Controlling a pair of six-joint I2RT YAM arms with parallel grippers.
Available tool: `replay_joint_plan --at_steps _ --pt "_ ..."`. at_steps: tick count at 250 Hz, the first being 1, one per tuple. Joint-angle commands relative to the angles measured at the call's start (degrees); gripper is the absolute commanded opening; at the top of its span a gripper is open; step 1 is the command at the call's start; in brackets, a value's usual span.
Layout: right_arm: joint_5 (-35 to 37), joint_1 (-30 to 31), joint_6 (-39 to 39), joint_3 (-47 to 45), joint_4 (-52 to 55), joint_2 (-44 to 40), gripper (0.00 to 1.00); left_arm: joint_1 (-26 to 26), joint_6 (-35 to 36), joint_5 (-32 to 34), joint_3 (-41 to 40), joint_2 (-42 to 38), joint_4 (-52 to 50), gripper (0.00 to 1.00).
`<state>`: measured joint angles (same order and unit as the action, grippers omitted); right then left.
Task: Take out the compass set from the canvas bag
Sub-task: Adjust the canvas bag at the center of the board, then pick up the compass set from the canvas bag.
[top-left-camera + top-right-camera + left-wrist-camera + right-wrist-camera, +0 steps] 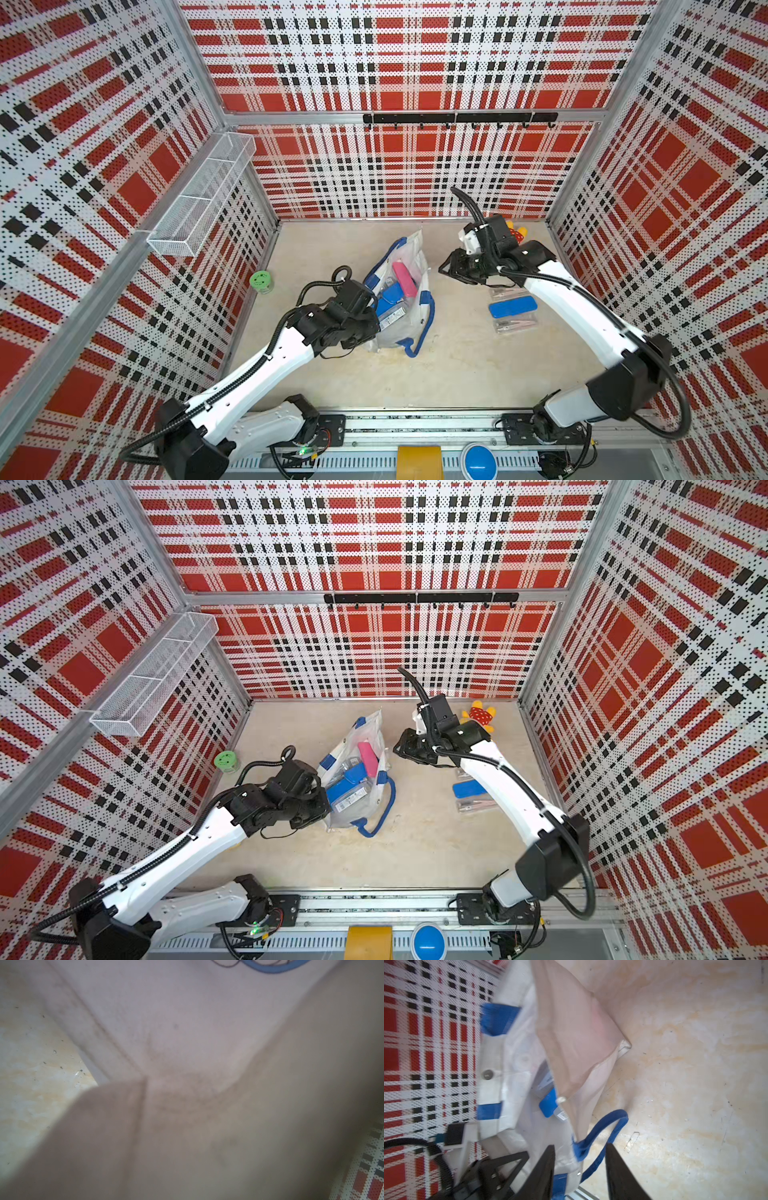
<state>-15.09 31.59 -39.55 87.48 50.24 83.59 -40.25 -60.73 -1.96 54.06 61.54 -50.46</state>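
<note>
The off-white canvas bag (401,332) with blue handles (426,328) lies open mid-table in both top views. A pink case (405,277), blue cases (390,296) and a clear labelled box (392,319) show in its mouth; I cannot tell which is the compass set. My left gripper (374,321) sits at the bag's near-left rim, its fingertips hidden. Bag cloth (187,1043) fills the left wrist view, bunched towards the jaws. My right gripper (580,1146) hovers open just right of the bag (571,1047), with nothing between its fingers (548,1159).
A blue case (512,308) and clear boxes (515,327) lie on the table under the right arm. A green-lidded jar (262,281) stands by the left wall. A red and yellow toy (480,717) lies at the back right. A wire basket (199,199) hangs on the left wall.
</note>
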Motion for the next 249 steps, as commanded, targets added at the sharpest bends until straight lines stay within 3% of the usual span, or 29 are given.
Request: replay_joint_plan --at_steps 1,37,72,94,131,188,249 --pt "3.9 6.0 -2.7 2.3 3.2 -1.1 0.31 -1.6 -4.9 1.1 -1.5 -0.8 1.8 0.00" --pt "-0.7 14.7 -9.0 1.9 0.3 3.0 0.20 -2.5 -6.0 2.0 -2.0 -0.6 3.2 0.00" --pt "-3.9 16.8 -15.1 -2.0 -5.9 7.0 0.16 -3.4 -6.8 2.2 -3.3 -1.2 4.0 0.00" --pt "-3.6 16.8 -19.1 -3.8 -9.2 9.0 0.21 -3.9 -7.6 2.5 -4.3 -2.3 4.6 0.00" --pt "-2.6 16.8 -25.2 -2.7 -10.4 14.0 0.21 -4.9 -8.5 3.5 -5.5 -4.3 4.9 0.00" --pt "0.0 17.0 -40.2 -7.3 -18.0 17.9 0.33 -5.8 -9.0 3.9 -6.3 -6.2 6.2 0.00" --pt "4.8 18.0 -42.7 -3.7 -12.1 23.1 0.50 -7.5 -9.6 4.9 -6.8 -6.4 8.3 0.00"
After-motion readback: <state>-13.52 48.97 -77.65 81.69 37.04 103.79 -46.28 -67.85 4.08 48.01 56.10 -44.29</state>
